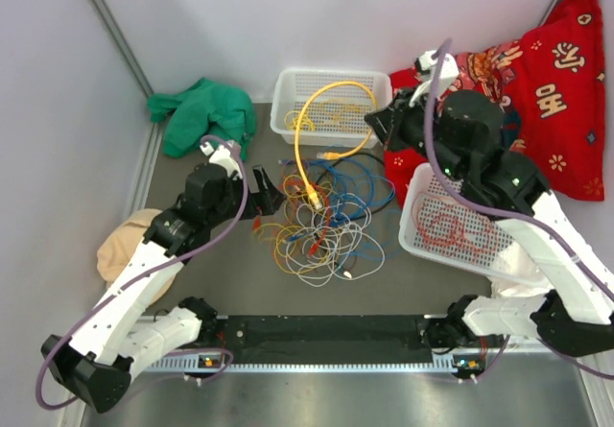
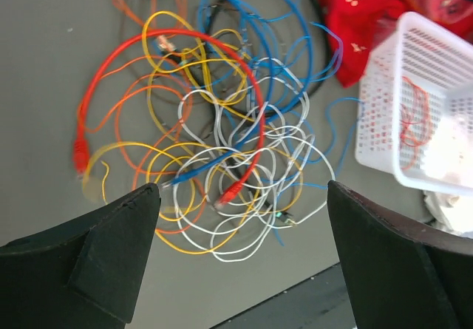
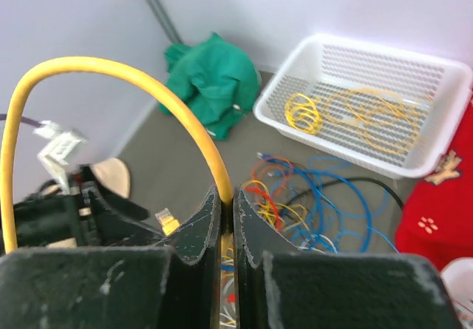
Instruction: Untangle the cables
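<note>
The cables (image 1: 321,230) lie in one loose knot in the middle of the worktop (image 1: 230,283), with yellow, red, orange, blue and white strands looped through one another. The right gripper (image 3: 228,196) is clenched on a thick yellow cable (image 3: 111,70), which is pinched between its closed fingers, raised near the far edge beside the far basket (image 1: 284,110). From there the cable arches over that basket and hangs above the far side of the knot. Its lower end looks to me free of the pile, hanging above it.

The left gripper (image 2: 244,196) is released, its jaws spread wide with nothing between them. It hovers over the left side of the pile, where a red cable (image 2: 148,44) loops around the white ones (image 2: 251,144).

I take the step in hand to be carrying the freed yellow cable to a basket. The far basket already holds thin yellow coils, and the tilted basket (image 1: 413,206) at the right edge holds a red wire, so sorting by colour seems to be the plan.

The next move probably calls for the left gripper to come down and take hold of another cable in the knot. The right gripper could meanwhile lower the yellow cable into the far basket.
</note>
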Robot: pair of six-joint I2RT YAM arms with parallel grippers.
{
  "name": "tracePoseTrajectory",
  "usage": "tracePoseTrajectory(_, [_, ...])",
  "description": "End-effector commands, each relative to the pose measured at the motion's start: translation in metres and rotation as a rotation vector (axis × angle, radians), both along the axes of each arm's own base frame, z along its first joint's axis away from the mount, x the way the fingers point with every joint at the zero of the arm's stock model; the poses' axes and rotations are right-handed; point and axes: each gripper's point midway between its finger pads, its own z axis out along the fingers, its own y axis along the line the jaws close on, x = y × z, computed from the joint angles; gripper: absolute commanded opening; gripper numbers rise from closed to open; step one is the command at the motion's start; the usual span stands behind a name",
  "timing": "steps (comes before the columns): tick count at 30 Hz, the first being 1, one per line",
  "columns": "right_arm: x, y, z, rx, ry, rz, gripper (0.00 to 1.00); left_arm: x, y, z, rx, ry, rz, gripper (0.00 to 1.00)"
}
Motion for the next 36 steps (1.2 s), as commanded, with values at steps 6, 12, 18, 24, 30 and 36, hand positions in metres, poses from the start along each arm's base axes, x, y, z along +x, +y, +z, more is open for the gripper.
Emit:
tracePoseTrajectory(6, [0.069,0.006,-0.037,-0.126,0.063,-0.187,0.00,-0.006,0.010,-0.018,0.018,0.035,0.048,0.99])
tracePoseTrajectory(12, [0.143,0.010,-0.061,-0.086,0.144,-0.275,0.00,-0.015,0.008,-0.036,-0.008,0.082,0.039,0.98])
tracePoseTrajectory(18, [0.222,0.001,-0.089,-0.063,0.192,-0.361,0.00,-0.022,0.008,-0.057,-0.009,0.125,0.035,0.98])
tracePoseTrajectory(24, [0.289,-0.007,-0.125,-0.054,0.226,-0.392,0.00,-0.021,0.012,-0.073,0.021,0.137,0.049,0.98])
tracePoseTrajectory(30, [0.320,0.002,-0.140,-0.034,0.185,-0.371,0.93,-0.024,0.009,-0.100,0.007,0.206,0.061,0.98])
tracePoseTrajectory(36, [0.271,-0.001,-0.108,0.018,0.134,-0.388,0.99,-0.024,0.010,-0.096,0.008,0.207,0.069,0.97])
